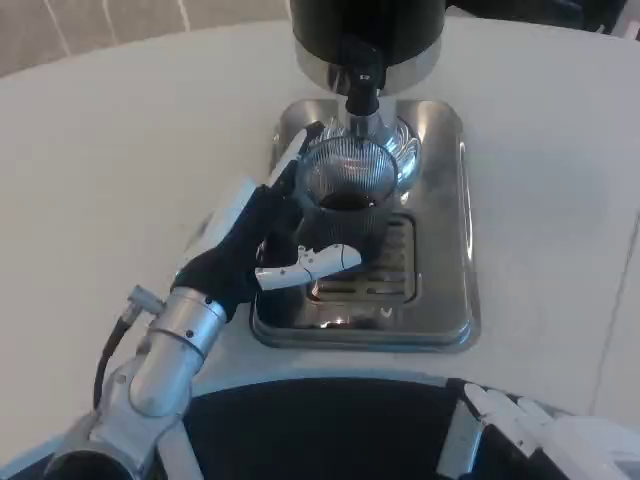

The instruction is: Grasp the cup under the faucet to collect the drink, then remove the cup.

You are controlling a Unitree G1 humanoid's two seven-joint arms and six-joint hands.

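Head view has the cup (345, 180) upright above the metal drip tray (450, 250), right under the faucet (361, 90) of the black dispenser (365, 30). So the long axis is vertical, with the mouth pointing straight up at the spout. Looks like there's dark drink inside already, though I can't tell how full it is or whether anything is pouring right now.

Left robot hand (270, 240) is wrapped around the cup's lower part from the left side, so I'd say the grasp is done and we're in the collecting stage. What's left is pulling the cup out from under the faucet.

Right robot hand (520, 420) is low at the bottom edge over the white desk (120, 150), holding nothing; can't tell how far its fingers are spread.
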